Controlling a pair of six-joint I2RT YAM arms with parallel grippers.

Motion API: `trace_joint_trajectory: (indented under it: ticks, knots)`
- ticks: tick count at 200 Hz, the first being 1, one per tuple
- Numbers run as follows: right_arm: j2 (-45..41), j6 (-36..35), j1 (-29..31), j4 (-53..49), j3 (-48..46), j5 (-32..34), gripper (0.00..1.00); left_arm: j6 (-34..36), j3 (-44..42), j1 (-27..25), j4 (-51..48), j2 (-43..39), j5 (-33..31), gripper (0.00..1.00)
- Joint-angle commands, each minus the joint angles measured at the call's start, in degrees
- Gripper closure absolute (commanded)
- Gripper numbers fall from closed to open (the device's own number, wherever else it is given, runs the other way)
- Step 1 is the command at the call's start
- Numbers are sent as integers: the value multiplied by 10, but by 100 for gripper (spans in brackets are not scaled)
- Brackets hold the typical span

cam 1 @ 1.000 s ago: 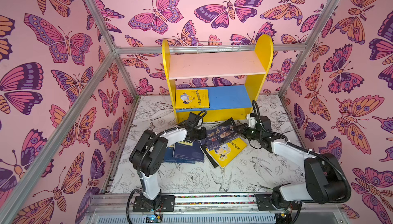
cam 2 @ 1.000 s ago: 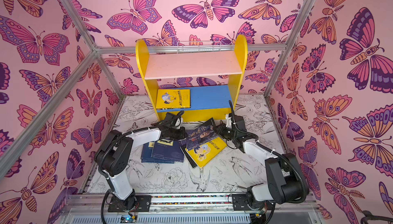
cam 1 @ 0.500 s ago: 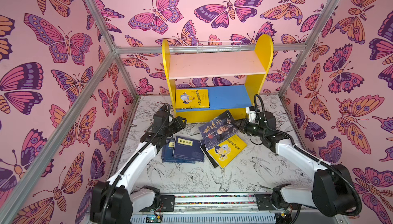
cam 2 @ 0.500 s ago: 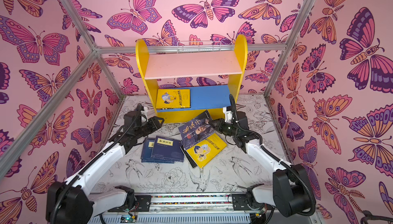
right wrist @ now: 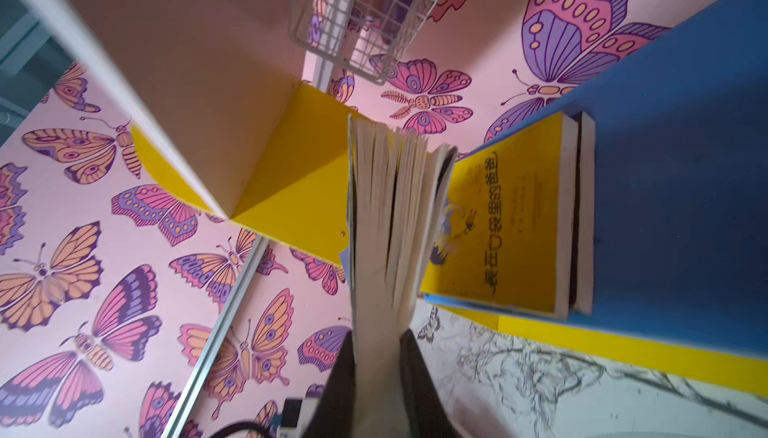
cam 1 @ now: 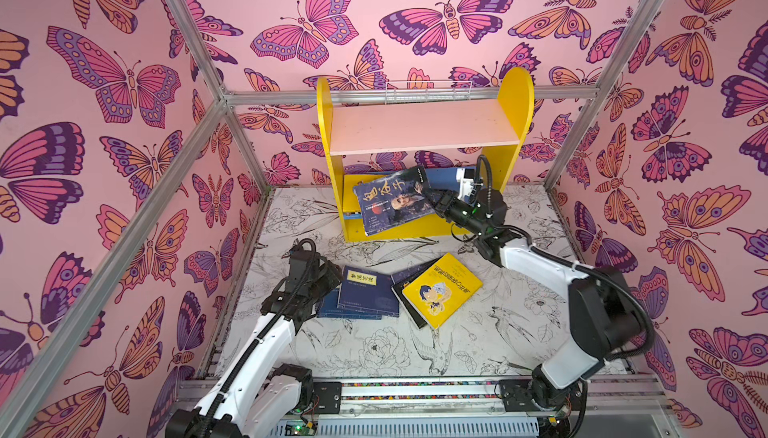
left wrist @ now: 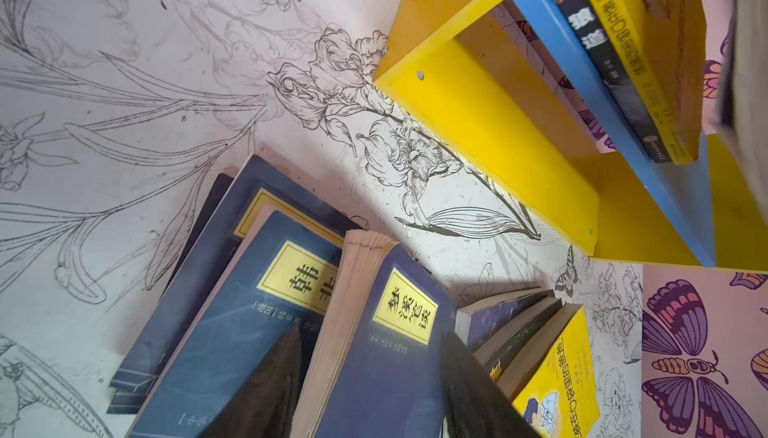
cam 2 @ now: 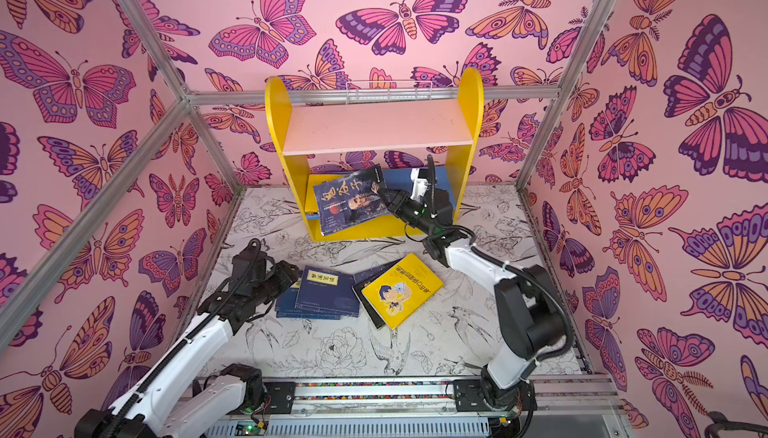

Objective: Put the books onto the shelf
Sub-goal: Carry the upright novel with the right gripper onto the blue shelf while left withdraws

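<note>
Nearest the rail, the left gripper [cam 1: 328,280] sits low at the left edge of the navy books, its black fingers [left wrist: 266,390] apart with the top navy book [cam 1: 365,290] between them; whether the pads touch it, cannot tell.

That top navy book, yellow title label up, lies on a short stack of two more navy books [left wrist: 199,273] on the flower-printed tabletop [cam 1: 374,352].

Just right of the stack: a yellow cartoon-boy book [cam 1: 441,288] lying askew on a black book [cam 1: 409,307] and another dark one beneath.

Farther back, the right gripper [cam 1: 434,201] is clamped on the edge of a dark book with face and calligraphy [cam 1: 395,201], held tilted in the air before the shelf's lower opening, pages fanning loose [right wrist: 390,215].

Behind it, the shelf [cam 1: 515,95]: on the blue lower board [right wrist: 665,165] lies a second yellow book [right wrist: 519,223], stacked on a black-spined one [left wrist: 598,61]. The pale pink upper board [cam 1: 424,128] is bare.
</note>
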Motion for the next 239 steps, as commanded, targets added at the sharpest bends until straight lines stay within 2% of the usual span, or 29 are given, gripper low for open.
trace_joint_trajectory:
  ticks: [1,42,70,102,167,239]
  knots:
    - [56,41,12,121,66,66,100,-3,-9,4,-17,-15,-4,42]
    - [141,38,20,109,152,115,100,7,-10,4,-38,-36,1,39]
    - [175,43,24,89,189,120,100,4,-17,4,-53,-40,0,39]
    - [199,54,28,91,209,120,100,2,-25,4,-56,-44,-2,39]
    - [201,102,12,177,199,146,100,3,-20,4,-56,-33,-3,39]
    - [261,89,18,113,279,187,100,2,-18,3,-56,-26,-2,39]
